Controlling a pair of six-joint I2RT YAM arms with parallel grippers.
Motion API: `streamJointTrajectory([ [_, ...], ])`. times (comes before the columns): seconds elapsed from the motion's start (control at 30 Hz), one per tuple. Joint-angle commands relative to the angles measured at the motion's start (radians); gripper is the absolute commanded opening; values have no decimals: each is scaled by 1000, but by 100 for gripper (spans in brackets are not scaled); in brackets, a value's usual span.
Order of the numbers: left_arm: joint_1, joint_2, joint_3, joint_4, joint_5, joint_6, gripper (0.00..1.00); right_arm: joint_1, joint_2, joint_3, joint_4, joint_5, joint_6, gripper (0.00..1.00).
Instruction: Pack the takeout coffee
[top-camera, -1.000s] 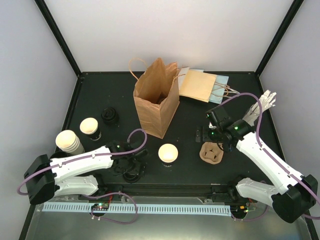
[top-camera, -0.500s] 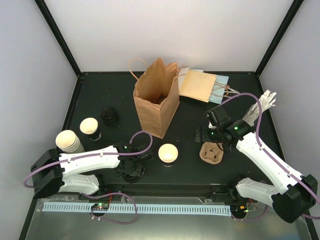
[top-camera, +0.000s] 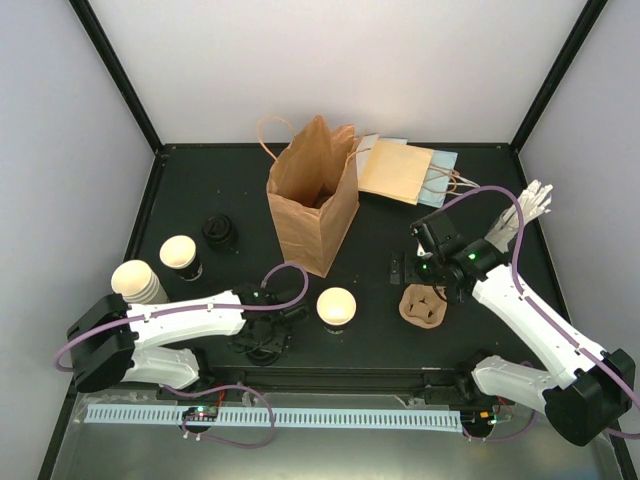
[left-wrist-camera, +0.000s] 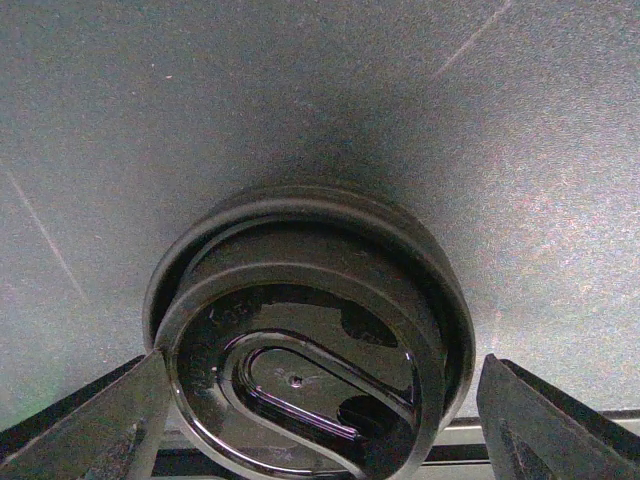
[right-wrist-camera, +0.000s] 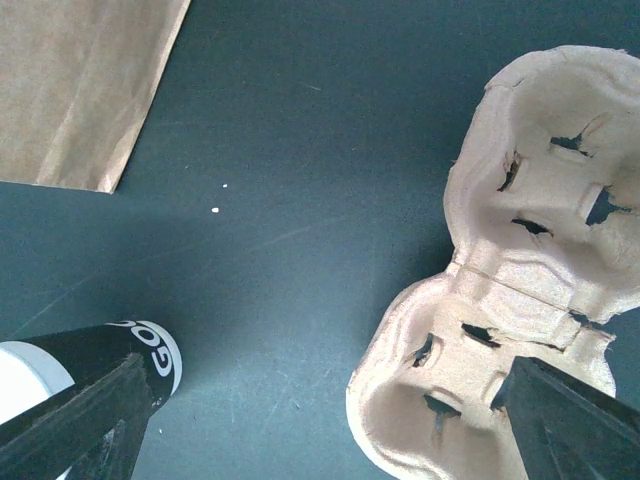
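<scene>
Black plastic round lid (left-wrist-camera: 310, 300) sits between the left gripper's (left-wrist-camera: 322, 362) wide-spread jaws. The right gripper (right-wrist-camera: 328, 368) gapes empty. One cream paper cup with black sleeve (top-camera: 336, 305) stands just right of the lid, its twin (top-camera: 181, 254) well left. Judged light and crushable; grasp gently across the sleeve.

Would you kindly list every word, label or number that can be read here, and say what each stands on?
"GO": white letters on the black sleeve of the paper cup, right wrist view; the rest of the word is hidden.
Black lid: any embossing is too blurred to read.
Brown paper bag and cup carrier: no print visible.
</scene>
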Motion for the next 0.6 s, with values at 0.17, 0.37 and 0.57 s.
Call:
streamJointTrajectory([
  [0.17,15,-9,-6,3,-25,8,87,-3,-11,-6,10,-5,-16,99],
  [0.37,22,-48,0,0,-19,14,88,-3,-5,-10,16,-12,-17,99],
  [0.57,63,-77,-39,38,17,44,88,-2,-2,-11,19,-16,-17,99],
])
